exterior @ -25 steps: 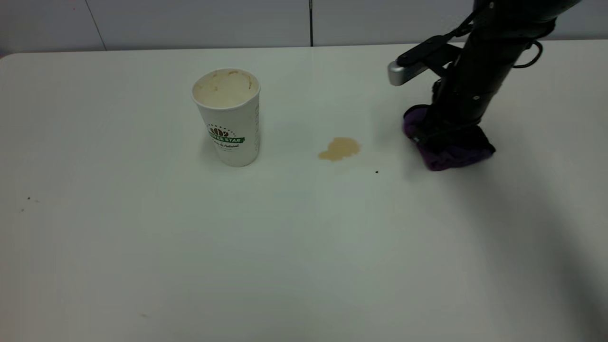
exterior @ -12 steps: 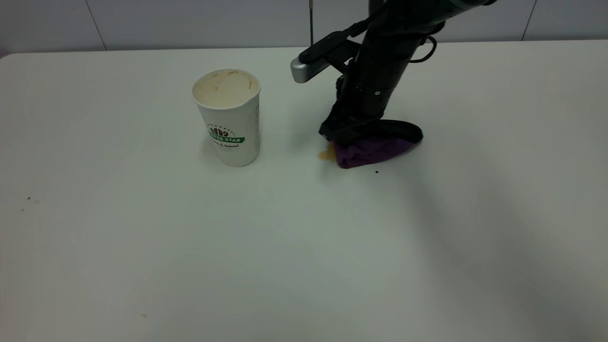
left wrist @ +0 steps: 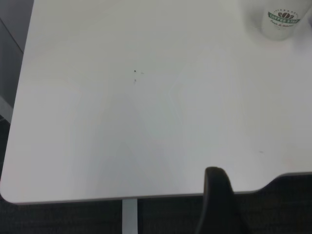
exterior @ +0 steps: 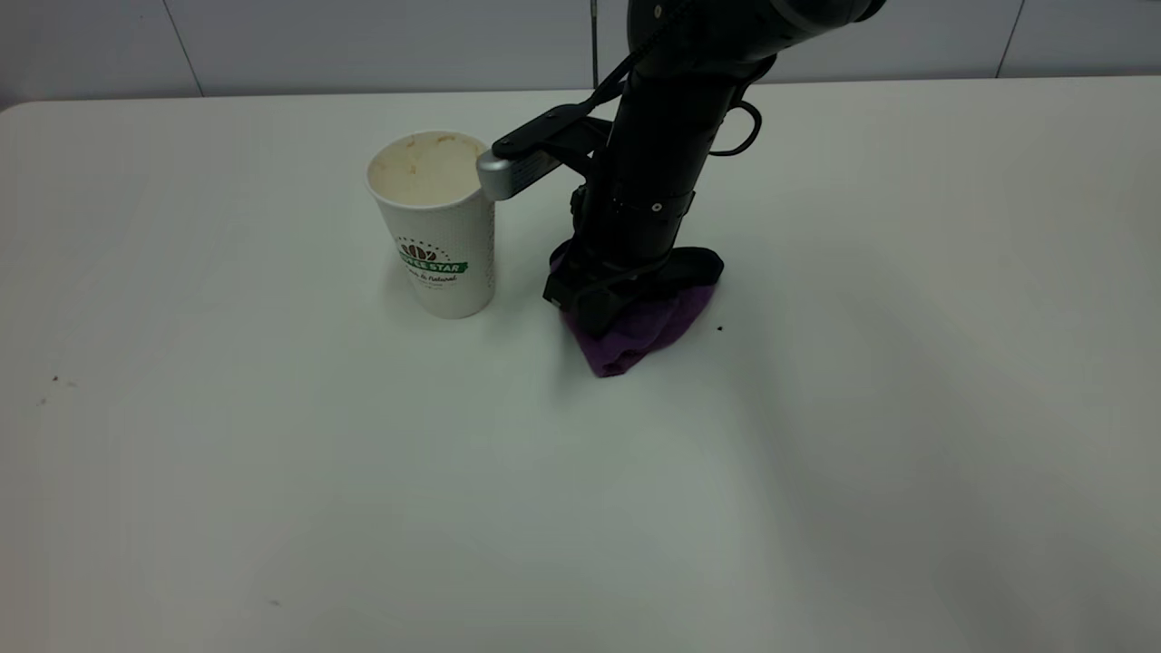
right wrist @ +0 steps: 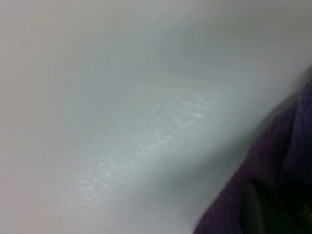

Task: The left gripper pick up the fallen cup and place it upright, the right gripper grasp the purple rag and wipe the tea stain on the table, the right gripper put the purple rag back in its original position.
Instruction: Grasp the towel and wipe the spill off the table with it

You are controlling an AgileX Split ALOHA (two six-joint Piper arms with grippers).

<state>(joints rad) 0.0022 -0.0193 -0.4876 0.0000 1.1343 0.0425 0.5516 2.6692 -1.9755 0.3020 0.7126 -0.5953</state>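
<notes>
The white paper cup with the green logo stands upright on the table; it also shows in the left wrist view. My right gripper is shut on the purple rag and presses it onto the table just right of the cup. The rag also shows in the right wrist view. The tea stain is hidden under the rag and arm. My left gripper is out of the exterior view and hangs over the table's edge, far from the cup.
The silver-grey block on the right arm reaches close to the cup's rim. A tiny black speck lies right of the rag. Small dark specks lie at the far left.
My right gripper has dragged the purple rag leftward across the table, over the tea stain, to beside the cup. The stain no longer shows. The cup has not moved.
</notes>
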